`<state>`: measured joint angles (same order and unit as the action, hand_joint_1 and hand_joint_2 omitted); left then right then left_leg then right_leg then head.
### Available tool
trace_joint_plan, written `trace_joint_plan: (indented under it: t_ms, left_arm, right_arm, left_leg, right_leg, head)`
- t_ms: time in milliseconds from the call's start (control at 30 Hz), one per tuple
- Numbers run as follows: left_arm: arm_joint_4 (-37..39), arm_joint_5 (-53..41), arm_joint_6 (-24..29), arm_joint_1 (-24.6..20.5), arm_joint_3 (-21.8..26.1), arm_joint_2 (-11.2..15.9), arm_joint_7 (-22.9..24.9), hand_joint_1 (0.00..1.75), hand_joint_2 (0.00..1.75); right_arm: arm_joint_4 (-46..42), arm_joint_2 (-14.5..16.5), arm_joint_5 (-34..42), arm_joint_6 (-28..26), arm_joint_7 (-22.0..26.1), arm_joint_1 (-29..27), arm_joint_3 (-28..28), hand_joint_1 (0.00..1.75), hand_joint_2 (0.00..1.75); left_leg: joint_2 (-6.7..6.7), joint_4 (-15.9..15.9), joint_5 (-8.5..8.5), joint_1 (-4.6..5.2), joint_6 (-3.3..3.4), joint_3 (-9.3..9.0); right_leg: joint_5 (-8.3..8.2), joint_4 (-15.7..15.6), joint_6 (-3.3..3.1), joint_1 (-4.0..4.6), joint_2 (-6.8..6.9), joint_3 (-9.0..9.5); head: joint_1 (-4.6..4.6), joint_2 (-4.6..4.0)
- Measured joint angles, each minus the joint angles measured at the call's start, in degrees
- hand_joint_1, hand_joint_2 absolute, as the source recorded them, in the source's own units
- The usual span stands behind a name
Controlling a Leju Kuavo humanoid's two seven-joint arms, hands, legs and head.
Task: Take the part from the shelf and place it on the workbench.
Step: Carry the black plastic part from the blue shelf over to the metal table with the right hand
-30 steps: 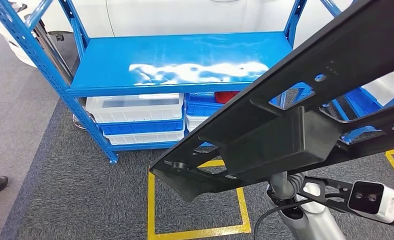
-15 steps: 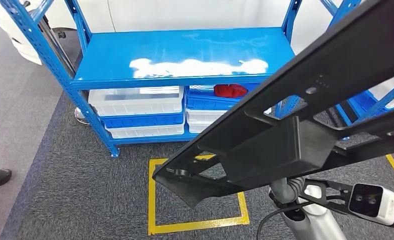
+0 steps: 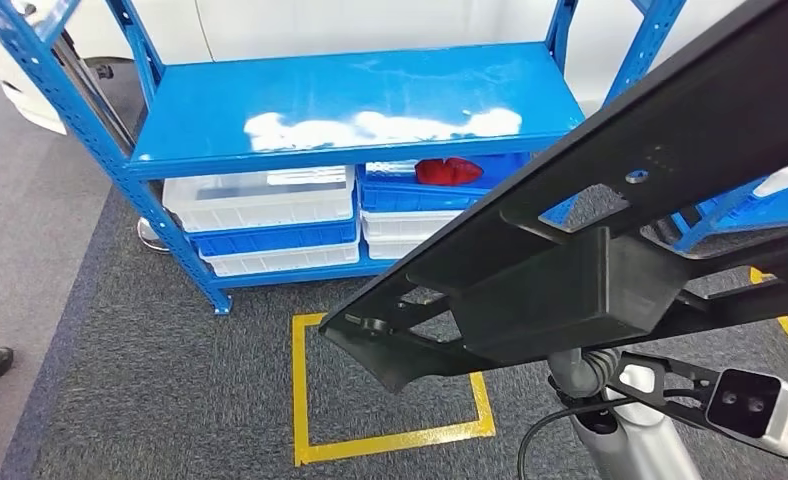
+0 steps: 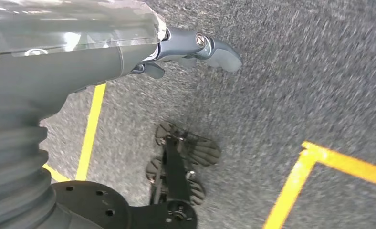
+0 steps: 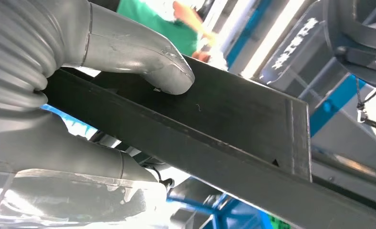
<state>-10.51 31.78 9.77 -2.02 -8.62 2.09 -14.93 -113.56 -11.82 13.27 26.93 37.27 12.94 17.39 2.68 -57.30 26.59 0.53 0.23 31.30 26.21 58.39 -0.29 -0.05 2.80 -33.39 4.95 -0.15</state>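
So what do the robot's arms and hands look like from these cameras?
The right arm is a silver tube with a black cable looping beside it and a white camera module on a black bracket. The right hand has a pale grey ribbed cover and a thick smooth grey thumb. The left hand has a grey ribbed cover, a glossy clear wrap and darker blue-grey fingers.

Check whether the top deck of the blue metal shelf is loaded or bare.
Bare, as far as visible: the blue metal shelf's top deck shows only white glare. The long black perforated part, held by the right hand, hides at most its front right corner.
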Motion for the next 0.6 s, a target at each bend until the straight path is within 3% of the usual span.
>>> trace_joint_plan:
  t_ms: [33,100,200,233,267,300,333,400,467,533,600]
  left_arm:
    - [0.0,0.0,0.0,0.0,0.1,0.0,0.1,0.00,1.75]
    - [0.0,0.0,-0.1,-0.1,0.2,0.0,0.2,0.00,1.75]
    - [0.0,-0.1,-0.1,-0.1,0.4,0.0,0.5,0.00,1.75]
    - [0.0,-0.2,-0.1,-0.1,0.4,0.0,0.8,0.00,1.75]
    - [0.0,-0.4,-0.1,0.0,0.4,0.0,1.2,0.00,1.75]
    - [0.0,-0.6,-0.1,0.0,0.3,0.0,1.5,0.00,1.75]
    - [0.0,-0.9,-0.2,0.1,0.3,0.0,1.9,0.00,1.75]
    - [0.0,-1.2,-0.1,0.2,0.3,0.3,2.6,0.00,1.75]
    - [0.1,-1.4,-0.1,0.1,0.3,0.6,3.3,0.00,1.75]
    - [0.1,-1.8,-0.1,-0.1,0.3,0.9,3.9,0.00,1.75]
    - [0.1,-2.1,-0.2,-0.4,0.2,1.1,4.1,0.00,1.75]
  right_arm:
    - [-0.3,0.0,-0.6,0.0,0.0,-0.1,0.0,1.75,1.75]
    - [-1.1,-0.1,-1.4,0.0,0.0,-0.1,0.0,1.75,1.75]
    - [-1.7,-0.2,-2.0,-0.1,0.0,-0.1,0.1,1.75,1.75]
    - [-2.0,-0.2,-2.4,-0.1,0.0,-0.2,0.1,1.75,1.75]
    - [-2.4,-0.2,-2.9,-0.1,0.0,-0.4,0.1,1.75,1.75]
    - [-3.2,-0.2,-3.6,-0.2,0.0,-0.6,0.2,1.75,1.75]
    - [-4.0,-0.2,-4.4,-0.6,0.0,-0.8,0.4,1.75,1.75]
    - [-5.5,-0.2,-5.7,-1.7,0.0,-1.2,1.2,1.75,1.75]
    - [-6.1,-0.2,-5.9,-3.0,0.0,-1.4,2.1,1.75,1.75]
    - [-6.2,-0.2,-5.4,-3.9,0.0,-1.5,2.6,1.75,1.75]
    - [-6.3,-0.2,-4.7,-4.6,0.0,-1.4,2.7,1.75,1.75]
  left_leg:
    - [0.42,-0.1,0.20,-0.02,-0.28,0.06]
    - [-0.17,-2.1,1.92,-0.20,-0.91,0.76]
    - [-1.90,-12.5,7.23,-0.45,-1.50,5.28]
    - [-2.04,-15.5,8.13,-0.47,-1.54,6.70]
    - [-2.11,-16.7,7.96,-0.47,-1.48,7.29]
    - [-2.22,-15.7,6.71,-0.47,-1.36,6.81]
    - [-2.65,-12.4,4.60,-0.49,-1.17,5.29]
    - [-5.03,-4.4,1.26,-0.60,-0.74,1.62]
    - [-6.67,-0.7,0.47,-0.57,-0.44,-0.03]
    - [-5.79,-0.3,0.17,-0.55,-0.01,-0.15]
    - [-4.45,0.4,-0.43,-0.72,0.73,-0.19]
  right_leg:
    - [-0.15,0.0,-0.31,-0.09,-0.52,-0.11]
    - [-0.45,-0.3,-0.94,-0.22,-1.46,-0.06]
    - [-0.65,-0.4,-1.45,-0.18,-2.76,-0.11]
    - [-0.68,-0.3,-1.50,-0.12,-3.29,-0.17]
    - [-0.70,-0.2,-1.52,-0.08,-3.87,-0.21]
    - [-0.70,-0.1,-1.52,-0.06,-4.49,-0.23]
    - [-0.69,0.0,-1.50,-0.06,-5.13,-0.22]
    - [-0.73,0.2,-1.30,-0.10,-6.34,-0.36]
    - [-1.02,0.3,-0.68,-0.27,-7.45,-0.79]
    - [-1.41,0.2,0.13,-0.42,-8.42,-1.18]
    - [-0.47,1.4,0.62,-0.28,-6.95,-1.89]
  head:
    - [0.00,0.00]
    - [0.01,0.00]
    - [0.01,0.00]
    - [0.01,0.00]
    - [0.01,0.00]
    - [0.02,0.00]
    - [0.02,0.00]
    - [0.00,0.00]
    - [0.01,0.00]
    - [0.01,0.00]
    - [-0.01,0.00]
